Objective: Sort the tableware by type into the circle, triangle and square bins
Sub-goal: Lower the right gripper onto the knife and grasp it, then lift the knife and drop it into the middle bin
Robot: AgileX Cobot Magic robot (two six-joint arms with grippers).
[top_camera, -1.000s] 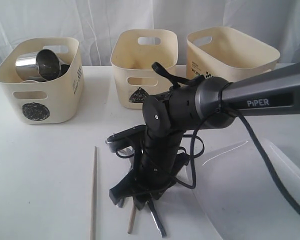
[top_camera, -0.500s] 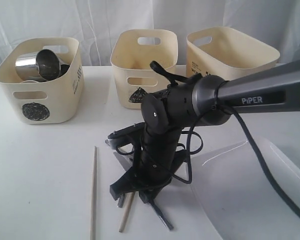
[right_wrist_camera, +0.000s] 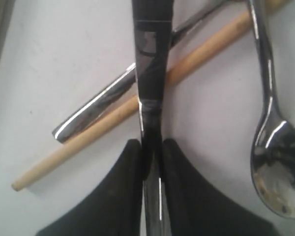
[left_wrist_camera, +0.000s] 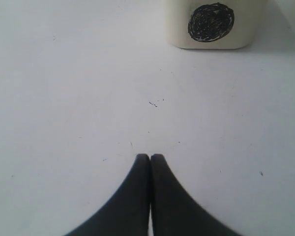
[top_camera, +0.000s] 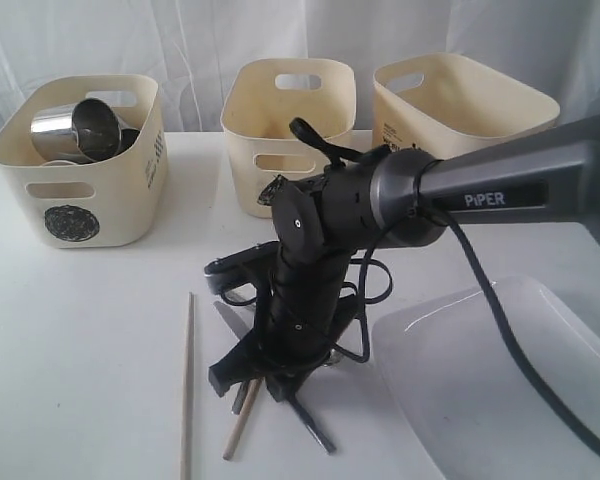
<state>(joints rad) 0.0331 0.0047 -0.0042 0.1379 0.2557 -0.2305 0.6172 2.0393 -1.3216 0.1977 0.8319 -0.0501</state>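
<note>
The left hand (left_wrist_camera: 150, 157) is pressed shut on nothing and hangs over bare tabletop (left_wrist_camera: 64, 98) short of the circle bin (top_camera: 120, 200), which already has the mugs (top_camera: 80, 130) in it. One chopstick (top_camera: 187, 385) lies alone, left of the pile.

At the pile, the right hand (right_wrist_camera: 151, 145) is pinched narrow on the knife (right_wrist_camera: 148, 73), one finger on each side of it. The step in hand looks like lifting that knife out. To do it well, rise straight and slowly. The knife lies across a second chopstick (right_wrist_camera: 113, 118) and a steel handle (right_wrist_camera: 96, 110), likely the fork, and a sideways drag would scatter them. The spoon (right_wrist_camera: 280, 167) lies just beside.

The knife is a flat, mirror-bright strip, thin and slippery, so the grip needs to be firm. Behind the pile stands the triangle bin (top_camera: 250, 130), and to the right lies the plate (top_camera: 500, 380).
</note>
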